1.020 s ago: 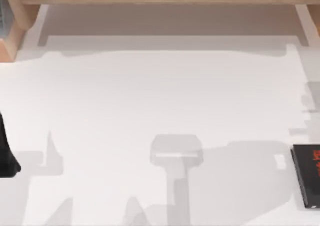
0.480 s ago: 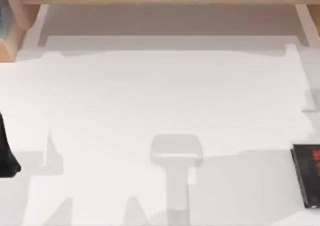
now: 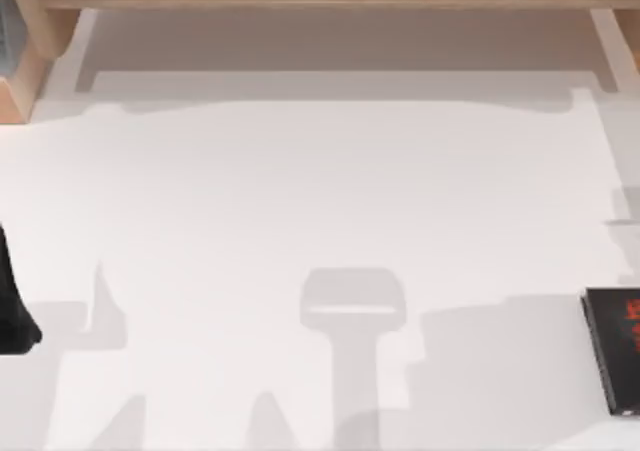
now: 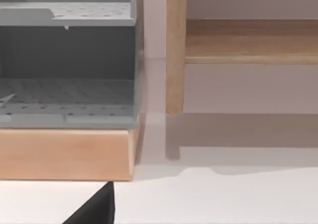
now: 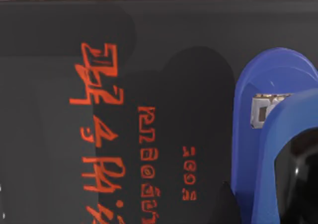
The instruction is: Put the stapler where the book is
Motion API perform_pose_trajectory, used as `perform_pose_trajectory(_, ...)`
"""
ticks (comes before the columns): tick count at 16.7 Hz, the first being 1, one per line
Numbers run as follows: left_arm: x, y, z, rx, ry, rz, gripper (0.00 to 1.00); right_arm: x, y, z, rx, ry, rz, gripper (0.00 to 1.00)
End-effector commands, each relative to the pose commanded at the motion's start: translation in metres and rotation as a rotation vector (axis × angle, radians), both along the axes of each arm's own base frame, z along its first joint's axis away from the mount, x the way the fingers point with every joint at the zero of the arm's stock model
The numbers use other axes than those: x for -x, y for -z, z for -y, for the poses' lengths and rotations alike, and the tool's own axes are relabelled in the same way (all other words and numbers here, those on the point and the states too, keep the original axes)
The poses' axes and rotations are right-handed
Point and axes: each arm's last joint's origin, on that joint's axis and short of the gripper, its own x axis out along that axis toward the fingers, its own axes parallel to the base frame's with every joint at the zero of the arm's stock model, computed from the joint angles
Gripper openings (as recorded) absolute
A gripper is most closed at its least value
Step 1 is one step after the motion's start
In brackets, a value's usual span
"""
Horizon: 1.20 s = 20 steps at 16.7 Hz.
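You were late in the task, by my reading: the carry looked done and the placing was in hand. In the right wrist view the blue stapler (image 5: 271, 134) hung right over the book (image 5: 124, 110), its nose lapping the black cover beside the red lettering. Whether it already touched the cover or was just above it, I could not tell. The stapler sat hard against that camera, so your right arm likely had it, but the fingers were hidden and I could not tell whether they were clamped or parted.

From above, the book (image 3: 612, 351) lay at the desk's (image 3: 300, 201) right edge, near the front corner.

Next you needed to lower the stapler flat onto the cover, well inside its edges, then release and lift straight up.

Your left arm (image 3: 12, 311) was parked at the desk's left edge.
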Motion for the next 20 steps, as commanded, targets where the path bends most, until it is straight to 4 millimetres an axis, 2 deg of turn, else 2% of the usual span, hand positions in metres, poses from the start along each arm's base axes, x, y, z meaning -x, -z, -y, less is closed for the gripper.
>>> perform_pose_trajectory(2,0.0000,0.0000,0.0000,0.000,0.000,0.000,1.00,0.0000,0.0000,0.0000,0.000,0.000,0.000,0.00)
perform_pose_trajectory(15,0.0000,0.0000,0.0000,0.000,0.000,0.000,1.00,0.0000,0.0000,0.0000,0.000,0.000,0.000,0.98)
perform_pose_trajectory(20,0.0000,0.0000,0.0000,0.000,0.000,0.000,1.00,0.0000,0.0000,0.0000,0.000,0.000,0.000,1.00)
